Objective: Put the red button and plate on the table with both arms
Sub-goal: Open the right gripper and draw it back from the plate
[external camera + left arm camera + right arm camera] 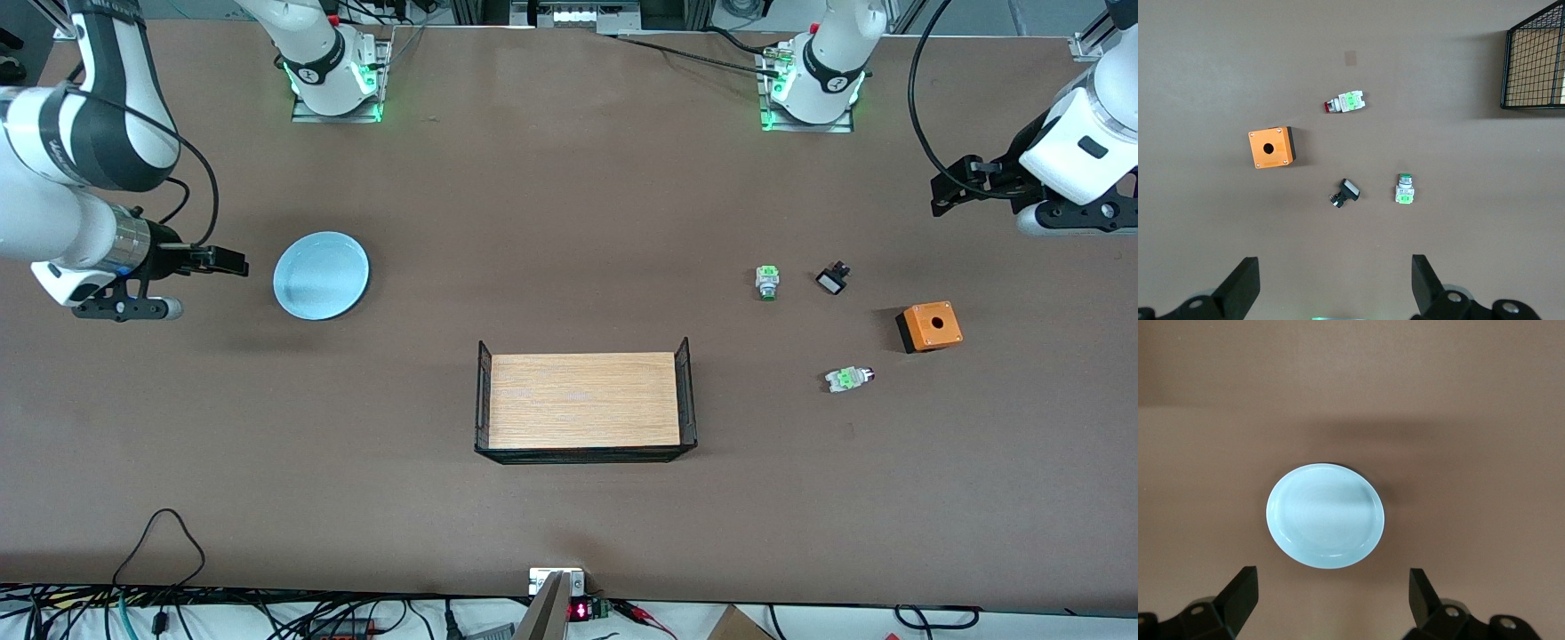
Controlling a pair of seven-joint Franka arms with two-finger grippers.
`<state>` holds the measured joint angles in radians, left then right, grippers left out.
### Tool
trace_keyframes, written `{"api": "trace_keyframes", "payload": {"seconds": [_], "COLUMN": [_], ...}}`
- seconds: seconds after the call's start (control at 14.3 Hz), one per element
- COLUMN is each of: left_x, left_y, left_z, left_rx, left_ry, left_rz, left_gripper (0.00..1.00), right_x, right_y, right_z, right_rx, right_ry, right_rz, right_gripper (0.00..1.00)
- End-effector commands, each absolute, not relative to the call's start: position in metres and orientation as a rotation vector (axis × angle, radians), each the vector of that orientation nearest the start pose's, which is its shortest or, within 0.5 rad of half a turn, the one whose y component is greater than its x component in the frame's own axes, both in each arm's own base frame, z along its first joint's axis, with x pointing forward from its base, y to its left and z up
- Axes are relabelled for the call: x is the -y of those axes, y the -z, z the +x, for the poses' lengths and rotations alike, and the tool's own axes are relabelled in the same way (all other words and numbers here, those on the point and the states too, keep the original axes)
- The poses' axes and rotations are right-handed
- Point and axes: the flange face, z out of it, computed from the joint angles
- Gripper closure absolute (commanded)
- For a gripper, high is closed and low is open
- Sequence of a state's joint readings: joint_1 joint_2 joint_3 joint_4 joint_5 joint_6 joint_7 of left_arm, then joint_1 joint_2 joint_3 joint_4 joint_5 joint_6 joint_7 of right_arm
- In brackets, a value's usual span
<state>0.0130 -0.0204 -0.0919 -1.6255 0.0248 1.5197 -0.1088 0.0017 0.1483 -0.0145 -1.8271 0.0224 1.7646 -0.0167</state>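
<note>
The light blue plate (321, 275) lies on the brown table (569, 204) toward the right arm's end; it also shows in the right wrist view (1325, 515). My right gripper (233, 261) hangs open and empty over bare table beside the plate (1331, 595). The red button (849, 379) lies on its side on the table toward the left arm's end, its dark red cap pointing away from the basket; it also shows in the left wrist view (1345, 103). My left gripper (944, 194) hangs open and empty over bare table (1335, 283), apart from the button.
A black mesh basket with a wooden bottom stands mid-table. A green-capped unit (767, 282), a small black-and-white part (832, 280) and an orange box (929, 326) lie near the red button. Cables run along the table's near edge.
</note>
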Motion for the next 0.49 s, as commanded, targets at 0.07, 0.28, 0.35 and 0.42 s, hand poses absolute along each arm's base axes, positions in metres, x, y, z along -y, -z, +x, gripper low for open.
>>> {"api": "trace_keyframes", "payload": {"seconds": [0.07,0.28,0.35,0.42], "left_x": [0.041,0.041,0.041,0.042], "left_y": [-0.611,-0.611,-0.611,-0.611], "left_z": [0.543,0.543,0.543,0.543], "left_rx": [0.017,0.020,0.018,0.018], "left_ry": [-0.123,-0.125,-0.126,-0.125], "left_rz": [-3.112,-3.110,-3.110,-3.110], "left_gripper": [0.00,0.00,0.00,0.00], "right_x": [0.000,0.016,0.031,0.043], "right_y": [-0.497,-0.532,-0.550,-0.565], "right_z": [0.594,0.597,0.599,0.599], "right_rx": [-0.002,-0.044,-0.063,-0.083], "right_ry": [-0.309,-0.213,-0.171,-0.148], "right_rz": [-3.133,-3.145,-3.163,-3.166], "right_gripper": [0.00,0.00,0.00,0.00]}}
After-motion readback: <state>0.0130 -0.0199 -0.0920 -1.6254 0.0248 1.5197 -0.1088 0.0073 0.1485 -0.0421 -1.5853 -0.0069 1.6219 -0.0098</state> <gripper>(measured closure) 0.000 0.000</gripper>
